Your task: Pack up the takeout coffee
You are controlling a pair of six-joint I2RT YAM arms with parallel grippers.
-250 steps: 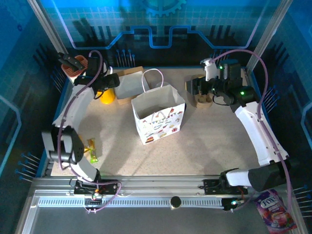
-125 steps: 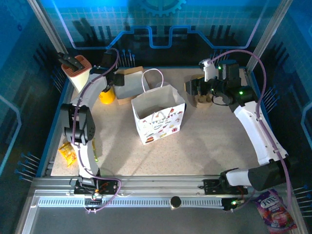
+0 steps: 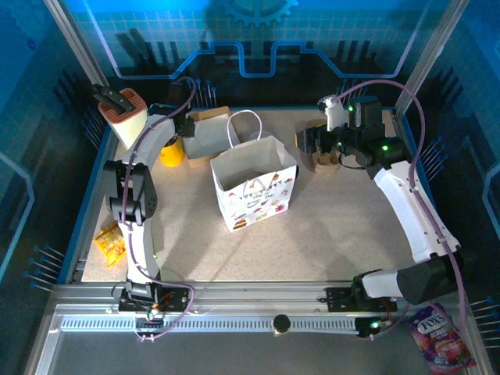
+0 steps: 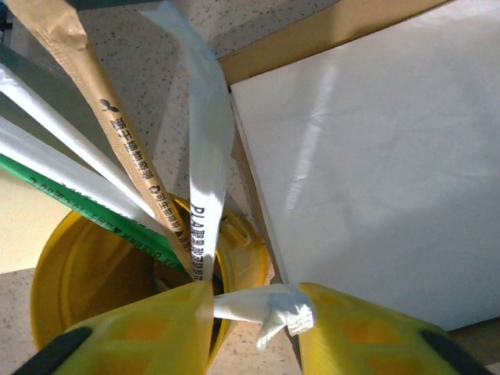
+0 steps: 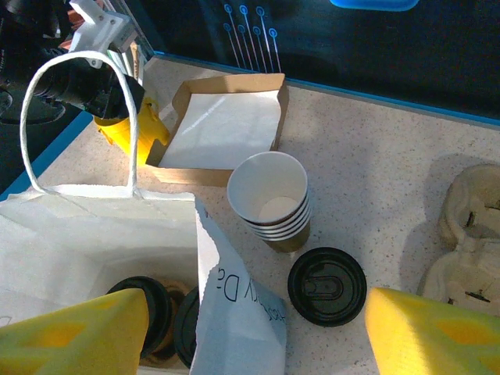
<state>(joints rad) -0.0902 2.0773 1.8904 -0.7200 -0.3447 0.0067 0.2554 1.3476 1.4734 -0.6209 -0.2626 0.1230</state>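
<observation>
- The right gripper (image 5: 254, 316) hangs with its jaws wide apart and empty to the right of the white paper bag (image 5: 94, 234), which stands mid-counter (image 5: 375, 156).
- Two lidded coffee cups (image 5: 148, 308) are already inside the bag.
- Stacked empty paper cups (image 5: 269, 195) and a loose black lid (image 5: 326, 285) sit just beside the bag, straight ahead of that gripper. The right arm is the nearer one.
- The left gripper (image 4: 254, 324) is at the far-left corner, well apart from the coffee. Its jaws stand half closed around a white wrapper end (image 4: 269, 312) at the yellow straw cup (image 4: 78, 273). I cannot tell whether they pinch it.
</observation>
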